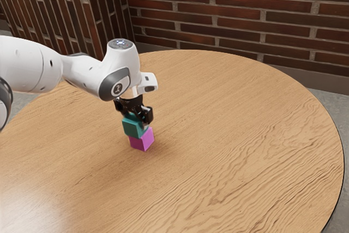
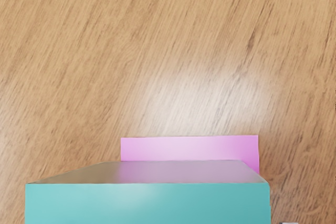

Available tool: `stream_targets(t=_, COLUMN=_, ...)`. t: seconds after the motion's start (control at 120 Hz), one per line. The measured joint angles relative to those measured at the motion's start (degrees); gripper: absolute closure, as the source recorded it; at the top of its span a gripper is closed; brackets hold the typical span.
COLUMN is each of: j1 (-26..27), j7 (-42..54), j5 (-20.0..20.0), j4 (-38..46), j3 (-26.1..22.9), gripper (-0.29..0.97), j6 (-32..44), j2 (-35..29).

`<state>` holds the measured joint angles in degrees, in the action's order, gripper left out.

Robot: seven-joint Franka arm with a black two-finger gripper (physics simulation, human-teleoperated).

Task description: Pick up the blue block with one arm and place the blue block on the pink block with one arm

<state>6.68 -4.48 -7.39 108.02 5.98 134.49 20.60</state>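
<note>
Although the teal-blue cubic block (image 1: 132,127) sits atop the pink cubic block (image 1: 143,142), the black gripper (image 1: 136,117) is still around it, fingers open; withdrawal remains.

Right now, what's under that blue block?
A pink block sits directly beneath the blue block, resting on the wooden table. Most of the pink block's top is covered, so I can't see whether the two actually touch.

White arm (image 1: 32,69), black claw (image 1: 134,117)
</note>
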Motion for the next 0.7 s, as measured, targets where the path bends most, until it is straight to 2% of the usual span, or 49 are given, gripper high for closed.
stream_targets(t=0.2, j1=0.00, j7=0.82, j5=-0.01, j4=-0.66, j3=0.00, gripper=0.06, j6=0.04, j2=-0.73)
stream_targets(t=0.325, j1=0.05, j7=1.19, j5=-0.06, j4=-0.57, j3=0.00, gripper=0.03, j6=-1.66, j2=-6.82)
stream_targets(t=0.417, j1=0.01, j7=1.40, j5=0.05, j4=-0.59, j3=-0.08, gripper=0.02, j6=-3.43, j2=-8.33)
stream_targets(t=0.7, j1=0.01, j7=2.18, j5=3.40, j4=-7.58, j3=-0.36, gripper=0.01, j6=-16.57, j2=-8.75)
